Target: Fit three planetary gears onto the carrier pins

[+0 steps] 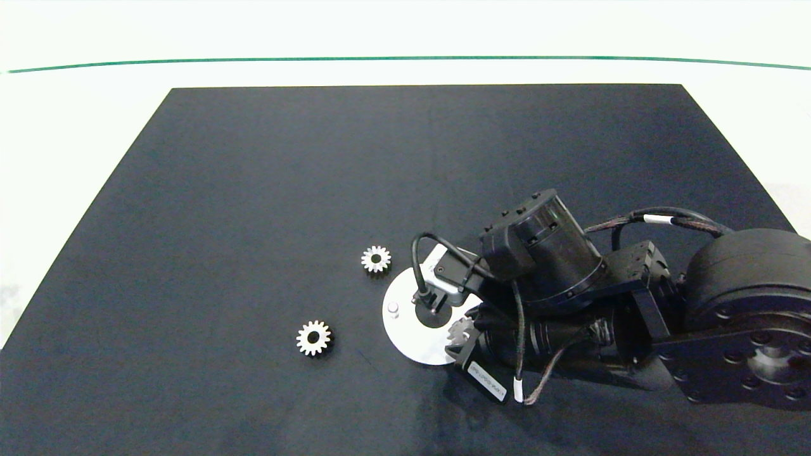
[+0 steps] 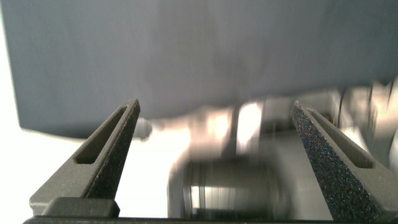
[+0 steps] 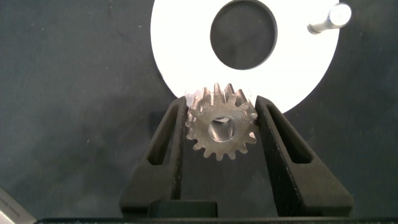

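My right gripper [image 3: 222, 106] is shut on one silvery planetary gear [image 3: 222, 127], held by its teeth at the near rim of the white carrier disc [image 3: 180, 43]. In the head view this gear [image 1: 463, 329] hangs at the disc's [image 1: 405, 339] right edge, in the right gripper [image 1: 461, 335]. One carrier pin [image 1: 393, 308] stands bare on the disc's left side, and another pin [image 3: 329, 17] shows in the right wrist view. The arm hides any other pins. Two more gears lie flat on the mat: one [image 1: 376, 259] just beyond the disc, one [image 1: 313, 337] to its left. My left gripper [image 2: 214, 109] is open and holds nothing.
The black mat [image 1: 253, 190] covers the white table. The right arm's wrist and its cable [image 1: 421, 266] hang over the disc's far half. The left arm is outside the head view; its wrist view shows only blurred shapes beyond the fingers.
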You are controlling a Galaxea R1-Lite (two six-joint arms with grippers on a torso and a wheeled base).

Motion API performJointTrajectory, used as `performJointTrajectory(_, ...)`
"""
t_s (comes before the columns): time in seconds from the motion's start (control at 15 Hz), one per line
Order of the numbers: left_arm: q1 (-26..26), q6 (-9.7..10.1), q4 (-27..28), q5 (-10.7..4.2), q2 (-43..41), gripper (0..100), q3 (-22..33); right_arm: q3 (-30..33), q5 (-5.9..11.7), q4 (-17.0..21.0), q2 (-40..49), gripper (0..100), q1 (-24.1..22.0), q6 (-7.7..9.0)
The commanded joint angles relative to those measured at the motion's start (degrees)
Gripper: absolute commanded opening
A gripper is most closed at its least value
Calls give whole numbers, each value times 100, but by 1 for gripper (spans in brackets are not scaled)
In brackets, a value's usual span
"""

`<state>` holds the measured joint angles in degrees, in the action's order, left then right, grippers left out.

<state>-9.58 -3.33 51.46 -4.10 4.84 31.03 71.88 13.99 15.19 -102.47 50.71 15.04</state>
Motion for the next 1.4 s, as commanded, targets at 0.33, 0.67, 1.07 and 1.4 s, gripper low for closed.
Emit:
performJointTrajectory(0.33,-9,-10,-1700,-3,8,100,35,143,-2,2,-124,13,0,7)
performJointTrajectory(0.67,-9,-1,-1700,-3,8,100,88,204,7,10,-194,13,9,7)
performJointTrajectory(1.07,-61,-1,-1700,-3,8,100,97,116,7,28,-132,13,0,7)
performJointTrajectory(1.4,-61,-1,-1700,-3,8,100,106,107,7,28,-115,13,-9,7)
